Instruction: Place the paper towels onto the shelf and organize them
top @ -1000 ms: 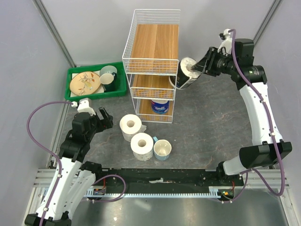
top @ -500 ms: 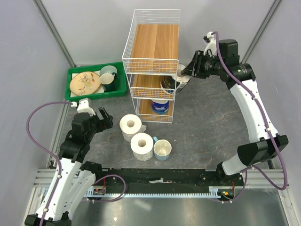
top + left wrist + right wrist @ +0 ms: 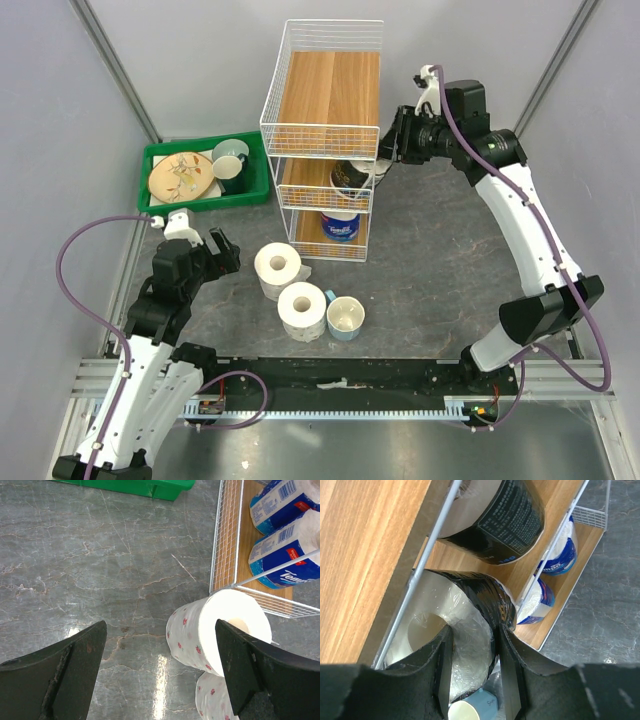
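Wood-boarded shelf (image 3: 330,85) at the table's far edge: pinching a dark-wrapped roll (image 3: 475,597) by its core wall in the right gripper (image 3: 472,645), seemingly tucking it beside its twin (image 3: 495,515).

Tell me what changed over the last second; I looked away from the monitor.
The right gripper, shut on the dark roll, carried it leftward from beside the shelf into its middle tier. The left gripper, loose rolls, cup and tray stayed put.
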Tool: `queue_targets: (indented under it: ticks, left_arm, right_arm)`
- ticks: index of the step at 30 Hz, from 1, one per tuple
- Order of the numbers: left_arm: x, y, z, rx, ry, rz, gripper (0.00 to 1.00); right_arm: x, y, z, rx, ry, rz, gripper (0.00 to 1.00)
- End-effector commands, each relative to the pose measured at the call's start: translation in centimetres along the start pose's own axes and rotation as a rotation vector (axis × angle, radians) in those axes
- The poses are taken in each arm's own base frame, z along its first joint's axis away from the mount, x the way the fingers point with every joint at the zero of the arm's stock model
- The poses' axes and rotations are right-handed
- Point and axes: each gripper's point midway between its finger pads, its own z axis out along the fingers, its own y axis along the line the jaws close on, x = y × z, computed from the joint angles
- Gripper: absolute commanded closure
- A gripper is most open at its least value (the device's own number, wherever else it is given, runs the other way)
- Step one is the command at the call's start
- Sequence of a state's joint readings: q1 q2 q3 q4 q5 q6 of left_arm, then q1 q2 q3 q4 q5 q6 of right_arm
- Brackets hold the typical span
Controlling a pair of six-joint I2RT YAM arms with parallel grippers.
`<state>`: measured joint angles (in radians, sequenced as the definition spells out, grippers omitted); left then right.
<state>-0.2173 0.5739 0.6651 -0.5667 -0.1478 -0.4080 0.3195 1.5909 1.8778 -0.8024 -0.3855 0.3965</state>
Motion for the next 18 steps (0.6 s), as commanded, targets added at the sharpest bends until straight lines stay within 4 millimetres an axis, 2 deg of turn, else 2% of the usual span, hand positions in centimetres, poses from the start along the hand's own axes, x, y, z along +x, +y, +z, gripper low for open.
queue_targets:
  ticks: [1, 18]
  left_arm:
    - [-1.6, -0.5, -0.2, 0.015, -0.054, -0.005, 0.04]
    - [-1.6, -0.4, -0.1, 0.012, -0.054, -0.005, 0.04]
  right_arm:
    - [-2.3, 2.1, -0.5, -0.042, -0.079, -0.025, 0.57]
    - [-2.6, 3.3, 0.4, -0.063, -0.084, -0.019, 0.57]
